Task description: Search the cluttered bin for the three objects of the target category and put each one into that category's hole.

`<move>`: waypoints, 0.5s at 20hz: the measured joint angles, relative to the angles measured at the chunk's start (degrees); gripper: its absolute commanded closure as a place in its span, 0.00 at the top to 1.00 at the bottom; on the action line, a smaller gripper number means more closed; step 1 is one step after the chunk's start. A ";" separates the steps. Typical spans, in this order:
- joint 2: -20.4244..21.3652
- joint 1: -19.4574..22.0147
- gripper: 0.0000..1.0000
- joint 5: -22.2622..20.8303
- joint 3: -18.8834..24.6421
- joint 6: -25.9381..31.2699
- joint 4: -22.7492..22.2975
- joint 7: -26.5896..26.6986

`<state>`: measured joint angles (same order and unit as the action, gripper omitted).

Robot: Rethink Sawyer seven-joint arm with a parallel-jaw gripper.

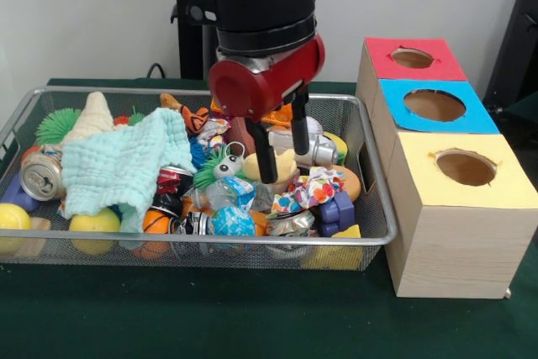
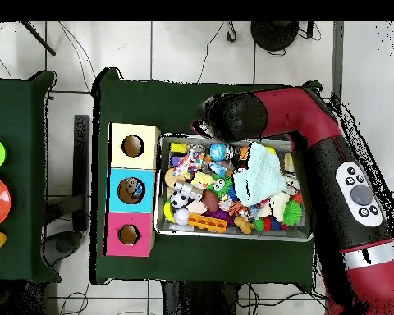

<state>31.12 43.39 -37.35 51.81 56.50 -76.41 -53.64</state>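
Silver mesh bin (image 1: 374, 237) sits on the green table (image 1: 252, 317), packed with clutter: a mint cloth (image 1: 126, 161) draped over the pile on the picture's left in the front view, a crushed can (image 1: 40, 176) by that end wall, a yellow ball (image 1: 94, 223) under the cloth's edge, and a green-haired toy (image 1: 220, 166) near the middle.

Gripper (image 1: 281, 159) hangs over the near long edge of the bin, its two black fingers (image 1: 264, 155) spread apart and pointing down. Nothing is held between them (tips are well above the toys).

Blue-framed hole (image 1: 434, 105) is in the middle box of the three-box row just beside the bin, between the red-framed hole (image 1: 412, 58) and the yellow-framed hole (image 1: 465, 167). In the overhead view something sits inside the blue hole, too small to identify.
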 measured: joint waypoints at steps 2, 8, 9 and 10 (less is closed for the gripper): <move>0.08 0.09 1.00 -0.01 0.00 0.12 0.75 1.36; 0.73 0.08 1.00 -0.01 0.01 0.44 2.48 4.46; 0.77 0.08 1.00 -0.01 0.01 0.50 2.67 4.75; 0.81 0.08 1.00 -0.01 0.01 0.56 2.86 5.04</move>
<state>31.94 43.48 -37.36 51.82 57.06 -73.54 -48.60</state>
